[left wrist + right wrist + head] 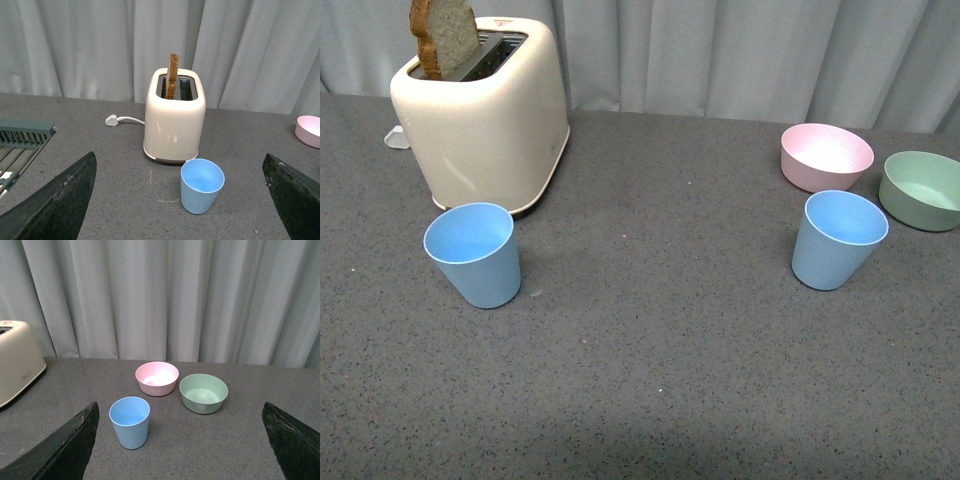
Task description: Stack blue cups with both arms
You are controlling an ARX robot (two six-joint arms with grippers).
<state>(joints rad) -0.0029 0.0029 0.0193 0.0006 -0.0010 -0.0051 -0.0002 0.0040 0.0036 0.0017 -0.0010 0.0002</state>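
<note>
Two light blue cups stand upright and apart on the grey table. The left cup (473, 253) stands just in front of the toaster; it also shows in the left wrist view (201, 185), ahead of my open left gripper (180, 210) and between its black fingers (55, 202). The right cup (837, 238) stands in front of the pink bowl; in the right wrist view it (130, 421) is ahead of my open right gripper (180, 450), nearer one finger (60, 447). Both grippers are empty. Neither arm shows in the front view.
A cream toaster (485, 110) with a slice of bread stands at the back left, its plug (112, 120) to the left of it. A pink bowl (826, 156) and a green bowl (923, 189) stand at the back right. A grey rack (20, 137) lies off the left side.
</note>
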